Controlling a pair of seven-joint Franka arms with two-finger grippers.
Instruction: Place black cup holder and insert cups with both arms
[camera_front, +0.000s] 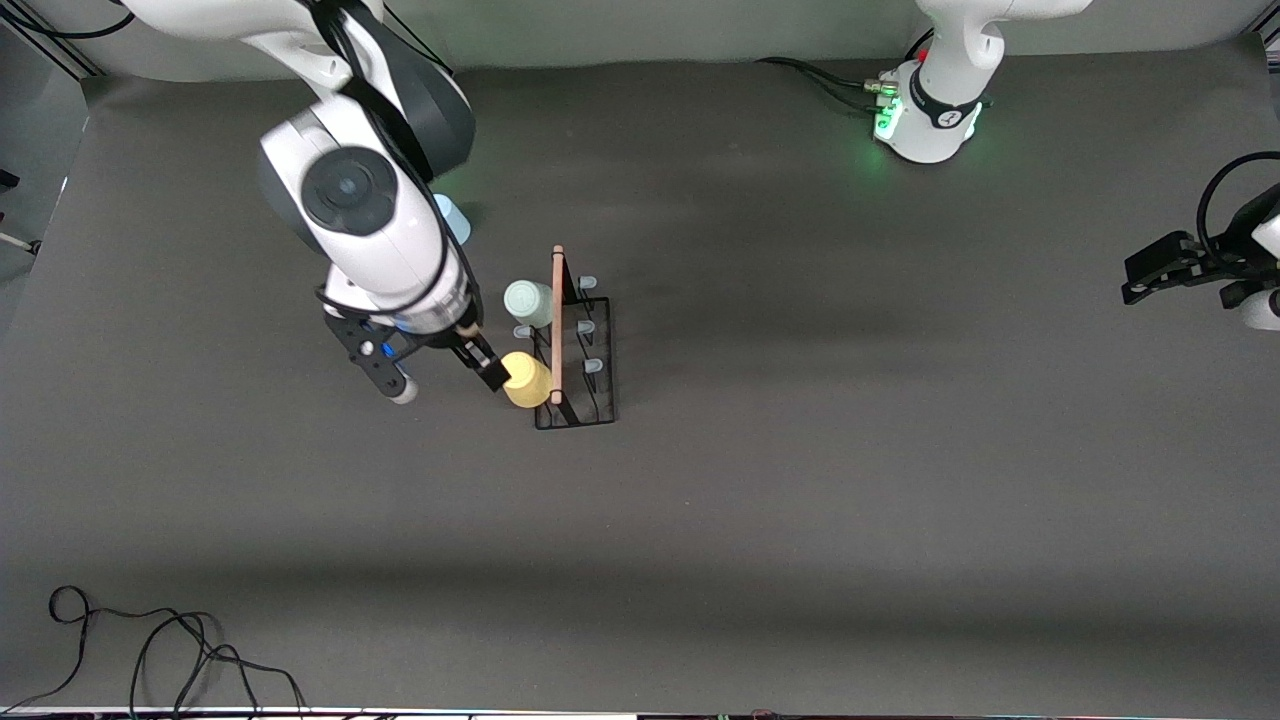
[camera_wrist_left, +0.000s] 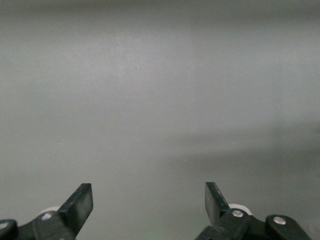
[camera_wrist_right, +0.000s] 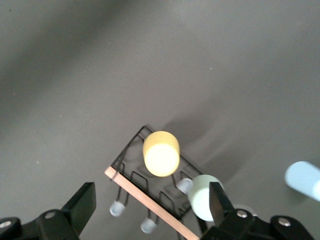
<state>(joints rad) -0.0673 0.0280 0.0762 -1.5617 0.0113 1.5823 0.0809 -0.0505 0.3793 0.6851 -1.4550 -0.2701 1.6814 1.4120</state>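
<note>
A robot lab: grey-matted table (camera_front: 800, 500), two bolted arms.

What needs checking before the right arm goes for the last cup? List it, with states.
1. Black cup holder upright on the table: ok.
2. Yellow cup seated on the holder: ok.
3. Pale green cup seated on the holder: ok.
4. Right gripper open, not gripping the yellow cup: ok.
5. Light blue cup on the holder: not ok, it is on the table beside the holder.
6. Left gripper open, waiting at the left arm's end of the table: ok.
</note>
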